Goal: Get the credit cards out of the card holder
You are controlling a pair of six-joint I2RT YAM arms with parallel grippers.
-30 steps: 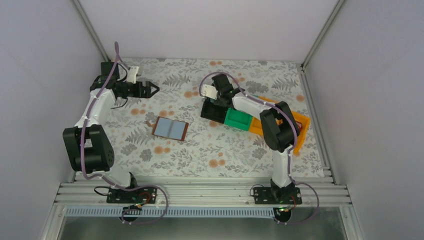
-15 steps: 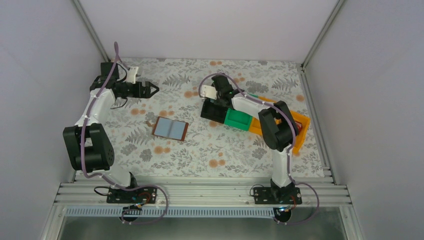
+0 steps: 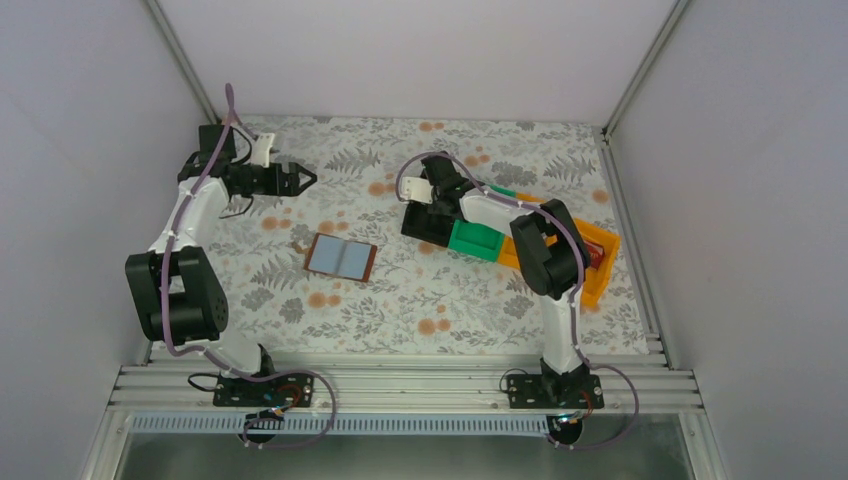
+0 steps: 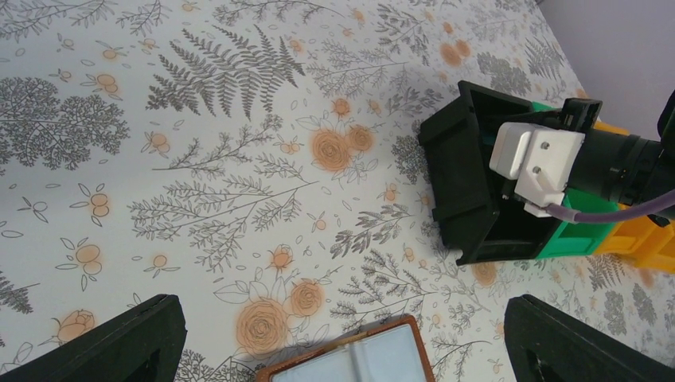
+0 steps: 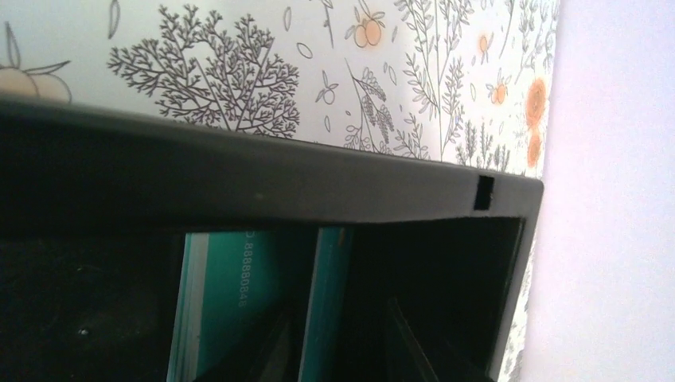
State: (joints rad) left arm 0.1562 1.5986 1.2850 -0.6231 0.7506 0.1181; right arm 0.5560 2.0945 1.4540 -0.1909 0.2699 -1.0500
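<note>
Only readable thing I can spot is a row of embossed digits on the teal card point(image 5: 239, 310). It's standing inside the black bin point(image 5: 255, 179), at about 7 o'clock in the right wrist view. The digits run sideways along the card: 8888, then maybe 08, and the rest is lost in shadow. The overhead view isn't sharp enough to read any print, and the left wrist view shows none.

Light was bright, even, diffuse; shadows were soft, faint. Left wrist view sharp. Right wrist view: black bin point(image 5: 263, 171) rim close, soft-focused; interior toward 6 o'clock murky, teal credit card point(image 5: 239, 306) dim.
</note>
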